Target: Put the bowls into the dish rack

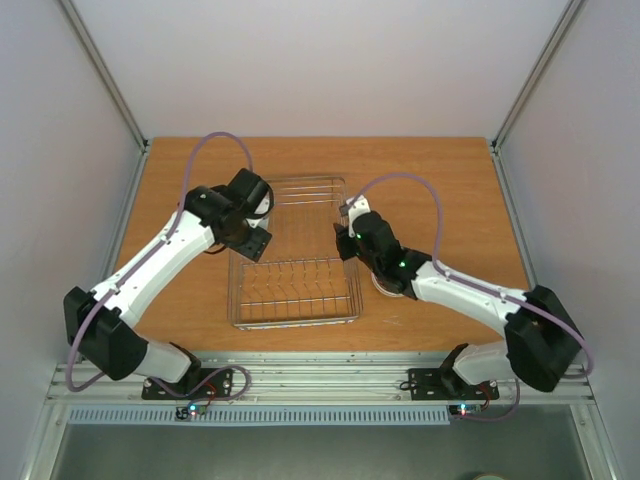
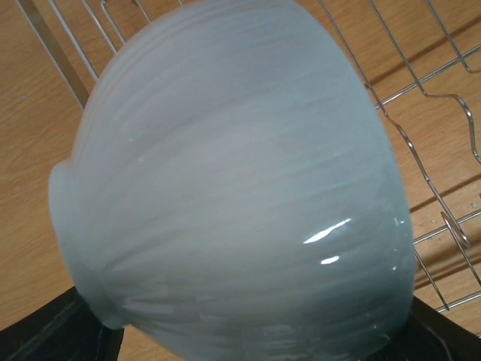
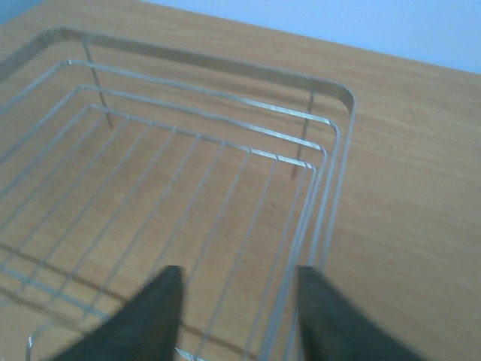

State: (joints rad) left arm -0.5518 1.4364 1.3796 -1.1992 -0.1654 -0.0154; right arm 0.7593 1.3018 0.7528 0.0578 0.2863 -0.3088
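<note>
Left tool point(image 2: 244, 342) closed on pale green bowl point(image 2: 240, 180), held on side, foot at 9 o'clock. Dish rack point(image 1: 295, 322) lies at 3 o'clock of tool, long axis 6–12. Left arm nearer, elbow bent, wrist turned inward. Right tool point(image 3: 237, 282) spread, empty, over rack's right wall. Second bowl point(image 1: 388, 288) seen on tabletop beneath right arm.

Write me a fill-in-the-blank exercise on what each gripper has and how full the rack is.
The left gripper holds one pale ___.
The right gripper is open and holds ___.
The prong rows of the dish rack are all ___.
Missing words: bowl; nothing; empty.
</note>
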